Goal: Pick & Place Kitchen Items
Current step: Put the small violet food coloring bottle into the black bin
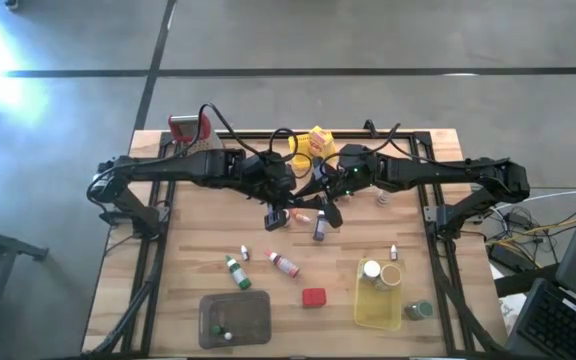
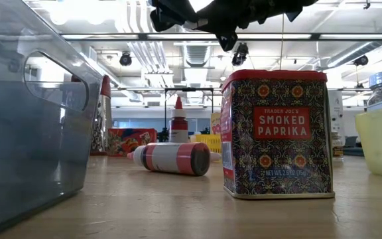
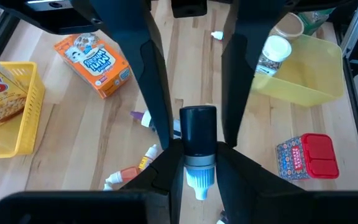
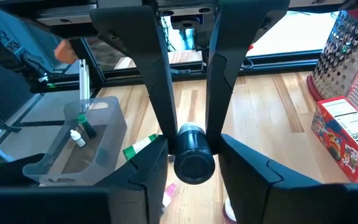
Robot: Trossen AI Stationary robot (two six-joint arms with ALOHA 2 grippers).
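Note:
Both grippers meet over the table's middle on one small bottle (image 3: 197, 134) that has a dark body and a pale blue-white cap. My left gripper (image 1: 278, 218) (image 3: 199, 163) is shut on the pale end. My right gripper (image 1: 326, 208) (image 4: 194, 149) faces it and is shut on the dark base (image 4: 194, 163). Loose items lie on the wood: a purple bottle (image 1: 319, 230), a green-capped bottle (image 1: 236, 270), a red-and-white bottle (image 1: 284, 264) on its side, and the red paprika tin (image 1: 314, 297) standing upright. My left gripper pinches the bottle's pale blue-white end (image 3: 199, 177) between its two fingers, and the bottle points away along them. The bottle is lifted clear of the table. My right gripper pinches the same bottle at its dark base (image 3: 197, 124), one finger on each side. It comes from the opposite side, so the bottle's base faces its wrist camera.
A grey tray (image 1: 235, 318) with tiny bottles sits at the near edge. A yellow basket (image 1: 360, 300) with jars sits near right, with a jar (image 1: 418, 310) beside it. At the far edge are the grater (image 1: 190, 130), a yellow basket (image 3: 27, 124) and an orange cereal box (image 3: 95, 59).

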